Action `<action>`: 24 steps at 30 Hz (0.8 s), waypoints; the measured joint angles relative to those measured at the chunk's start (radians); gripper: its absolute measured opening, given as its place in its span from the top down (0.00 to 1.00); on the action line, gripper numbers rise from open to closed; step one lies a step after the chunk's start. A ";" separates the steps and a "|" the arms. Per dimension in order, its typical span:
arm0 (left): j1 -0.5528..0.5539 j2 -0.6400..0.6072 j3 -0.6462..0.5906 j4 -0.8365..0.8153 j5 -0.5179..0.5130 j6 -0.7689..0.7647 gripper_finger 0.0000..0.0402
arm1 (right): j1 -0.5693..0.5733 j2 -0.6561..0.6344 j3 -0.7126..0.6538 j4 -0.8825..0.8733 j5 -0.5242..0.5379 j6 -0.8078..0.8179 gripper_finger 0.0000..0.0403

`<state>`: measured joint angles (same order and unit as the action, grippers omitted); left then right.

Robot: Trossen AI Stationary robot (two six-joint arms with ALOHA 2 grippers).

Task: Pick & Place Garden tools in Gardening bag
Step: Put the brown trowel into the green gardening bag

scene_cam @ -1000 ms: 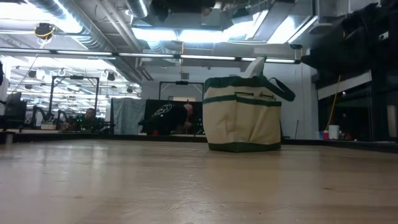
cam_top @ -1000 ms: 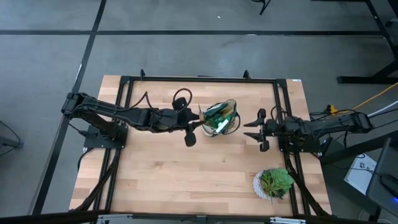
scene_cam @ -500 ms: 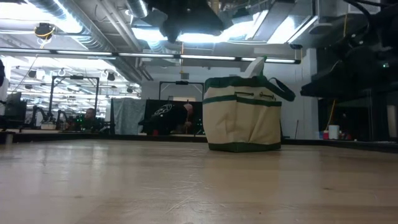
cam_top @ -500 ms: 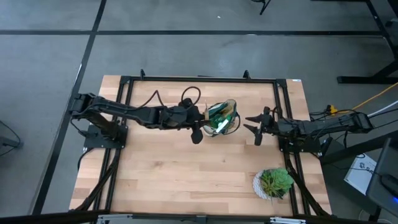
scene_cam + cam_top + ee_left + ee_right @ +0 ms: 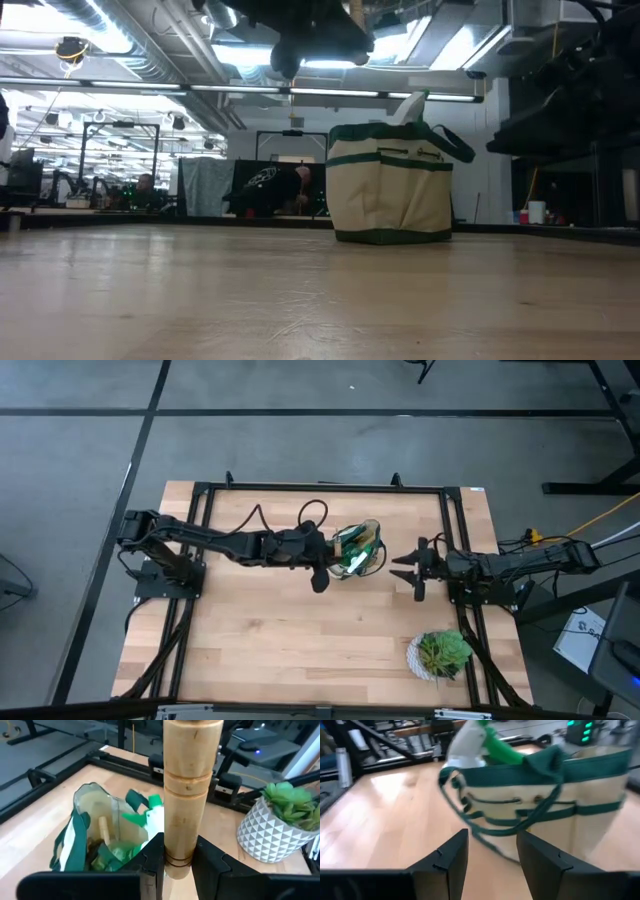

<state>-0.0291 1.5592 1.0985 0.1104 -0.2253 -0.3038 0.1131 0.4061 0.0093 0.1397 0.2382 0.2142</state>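
The beige gardening bag (image 5: 356,550) with green trim stands upright on its base near the table's middle, also in the low view (image 5: 390,190). A green spray bottle (image 5: 152,817) and a wooden handle (image 5: 104,827) stick out of it. My left gripper (image 5: 322,558) is just left of the bag, high above the table, shut on a wooden-handled tool (image 5: 187,780); the tool's metal head is hidden. My right gripper (image 5: 411,566) hovers open and empty to the bag's right, facing it (image 5: 492,855). My left gripper pinches the tool's wooden handle (image 5: 186,837) between its two fingers (image 5: 152,857), on its grooved part. The fingers come level from the table's left and lie across the handle. The tool is lifted clear of the table, its free handle end beside the bag's open top.
A green leafy plant in a white patterned pot (image 5: 440,653) stands at the near right. A black frame (image 5: 320,487) runs around the table's far edge and sides. Bare wood (image 5: 280,640) lies on the near side of the bag.
My left gripper has moved toward the table's right edge with the wooden-handled tool, up to the bag's left side. The bag has stayed still.
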 joint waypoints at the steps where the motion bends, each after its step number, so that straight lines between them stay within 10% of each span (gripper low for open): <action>1: 0.003 0.000 0.000 0.002 0.005 0.000 0.84 | -0.001 0.000 0.000 0.001 0.019 -0.008 0.57; 24: 0.007 -0.001 0.000 0.028 0.016 -0.008 0.84 | -0.001 0.000 0.000 -0.002 0.151 -0.099 0.57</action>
<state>-0.0223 1.5578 1.0985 0.1387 -0.2092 -0.3122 0.1123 0.4061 0.0097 0.1375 0.3893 0.1154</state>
